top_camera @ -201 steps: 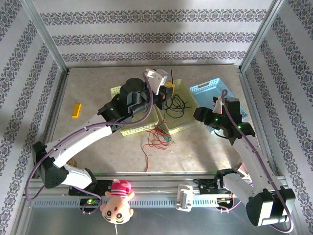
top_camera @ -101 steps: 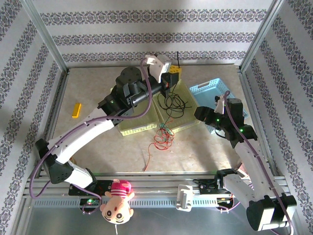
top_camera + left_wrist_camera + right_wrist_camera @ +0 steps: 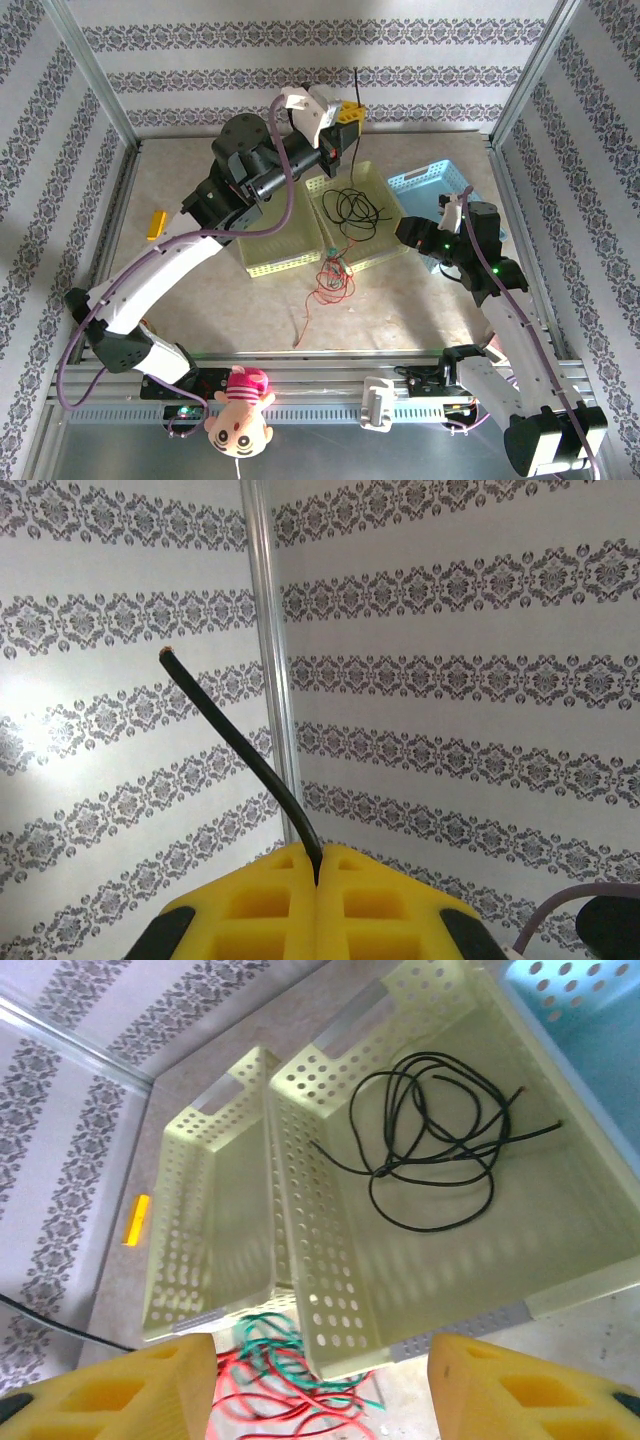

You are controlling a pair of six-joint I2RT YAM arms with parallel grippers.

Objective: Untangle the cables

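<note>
My left gripper (image 3: 349, 116) is raised high near the back wall and shut on a black cable (image 3: 235, 745). The cable's short free end sticks up past the yellow fingers (image 3: 250, 900). From that grip (image 3: 318, 868) the black cable (image 3: 350, 205) runs down to a loose coil (image 3: 430, 1130) in the right pale-yellow basket (image 3: 385, 245). Tangled red and green cables (image 3: 330, 280) lie on the table in front of the baskets, showing as a blurred tangle (image 3: 290, 1385) in the right wrist view. My right gripper (image 3: 405, 232) hovers open above the basket's near corner (image 3: 320, 1360), holding nothing.
A second pale-yellow basket (image 3: 270, 255) stands beside the first, seen from the right wrist as a whole open basket. A blue basket (image 3: 430, 185) sits at the right. A small yellow block (image 3: 156, 224) lies at the left. A plush doll (image 3: 240, 415) hangs on the front rail.
My left arm has risen and swung toward the back wall with the black cable, drawing the strand up from the basket. The right arm has hardly moved.
</note>
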